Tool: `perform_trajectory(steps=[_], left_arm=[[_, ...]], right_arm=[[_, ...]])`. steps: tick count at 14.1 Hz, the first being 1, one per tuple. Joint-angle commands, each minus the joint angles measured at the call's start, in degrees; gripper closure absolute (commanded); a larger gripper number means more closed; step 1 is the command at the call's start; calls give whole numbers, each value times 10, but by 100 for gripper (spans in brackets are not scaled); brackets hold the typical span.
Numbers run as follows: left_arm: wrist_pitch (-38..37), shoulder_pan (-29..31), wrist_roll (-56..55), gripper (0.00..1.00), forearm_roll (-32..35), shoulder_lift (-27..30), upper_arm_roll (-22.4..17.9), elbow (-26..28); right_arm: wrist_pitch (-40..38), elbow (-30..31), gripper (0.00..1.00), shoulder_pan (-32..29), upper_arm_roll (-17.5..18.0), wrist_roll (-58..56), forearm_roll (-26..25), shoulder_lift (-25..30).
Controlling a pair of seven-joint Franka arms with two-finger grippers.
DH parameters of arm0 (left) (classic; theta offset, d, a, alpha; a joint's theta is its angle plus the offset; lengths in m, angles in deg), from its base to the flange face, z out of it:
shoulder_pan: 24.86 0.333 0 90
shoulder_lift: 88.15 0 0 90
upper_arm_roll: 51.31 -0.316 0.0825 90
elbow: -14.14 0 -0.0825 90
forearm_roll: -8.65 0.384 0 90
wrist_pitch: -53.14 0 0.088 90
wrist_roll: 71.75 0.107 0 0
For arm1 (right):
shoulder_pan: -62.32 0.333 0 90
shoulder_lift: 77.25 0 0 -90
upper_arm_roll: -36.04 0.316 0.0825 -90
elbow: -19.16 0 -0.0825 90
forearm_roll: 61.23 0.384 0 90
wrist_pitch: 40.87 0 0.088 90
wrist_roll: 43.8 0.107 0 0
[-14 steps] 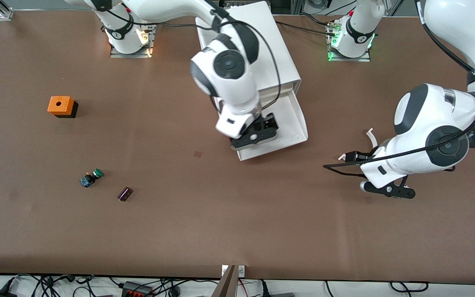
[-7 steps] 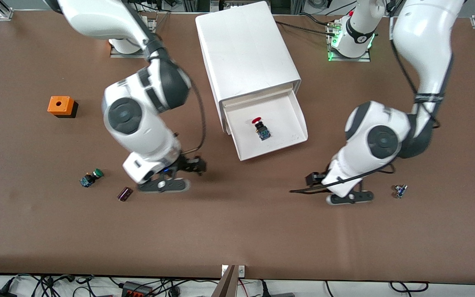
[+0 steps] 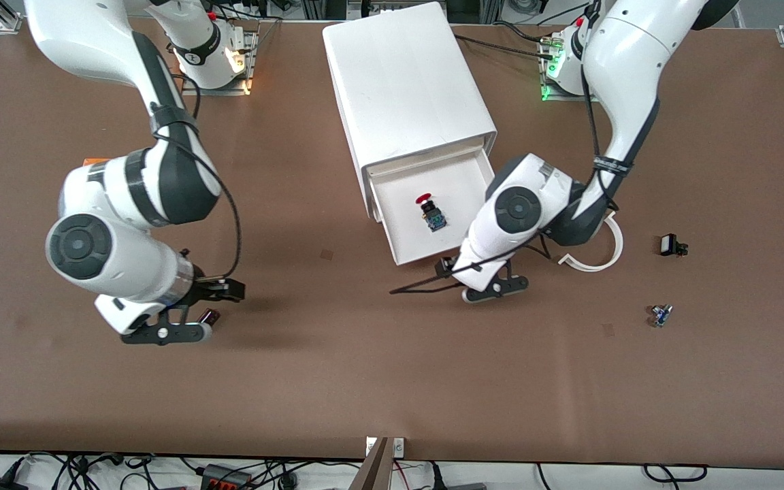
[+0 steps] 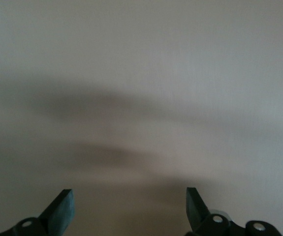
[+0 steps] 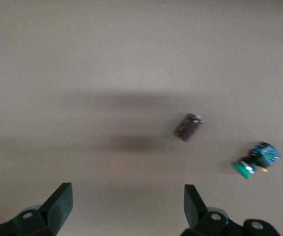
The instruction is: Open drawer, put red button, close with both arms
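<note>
The white cabinet [image 3: 405,82] stands at the middle of the table, and its top drawer [image 3: 470,197] is pulled out. The red button [image 3: 431,211] lies in the drawer, red cap toward the cabinet. My left gripper [image 3: 491,292] is open and empty, low over the table just off the drawer's front corner; the left wrist view shows it [image 4: 129,206] over bare table. My right gripper [image 3: 167,332] is open and empty over the table toward the right arm's end; the right wrist view shows a purple cylinder and a green-capped button ahead of it [image 5: 128,204], with nothing between the fingers.
A purple cylinder [image 3: 210,315] lies beside my right gripper and shows in the right wrist view [image 5: 188,127], as does a green-capped button [image 5: 255,161]. An orange box [image 3: 94,161] peeks from under the right arm. A white curved strip [image 3: 599,262], a black part [image 3: 670,245] and a blue part [image 3: 659,315] lie toward the left arm's end.
My right gripper left the drawer, swung to the right arm's end, and the red button now lies in the drawer. My left gripper moved in toward the drawer's front corner.
</note>
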Motion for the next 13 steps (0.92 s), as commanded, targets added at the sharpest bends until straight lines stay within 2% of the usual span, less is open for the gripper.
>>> perform_trajectory(steps=[1, 4, 7, 10, 13], left_arm=[[-83, 12, -45, 0, 0, 24, 51, 18], [-141, 11, -45, 0, -1, 22, 91, 20], [-170, 11, -45, 0, -22, 19, 116, 22], [-223, 12, -44, 0, -108, 20, 116, 16], [-240, 13, -42, 0, -111, 20, 116, 13]], right_arm=[[-5, 39, 0, -44, 8, -58, -5, 43], [-9, 39, 0, -81, 8, -95, 0, 67], [-67, 40, 0, -99, 6, -95, -5, 102], [-73, 86, 0, -124, 4, -126, -8, 160], [-71, 136, 0, -131, -9, -150, -8, 217]])
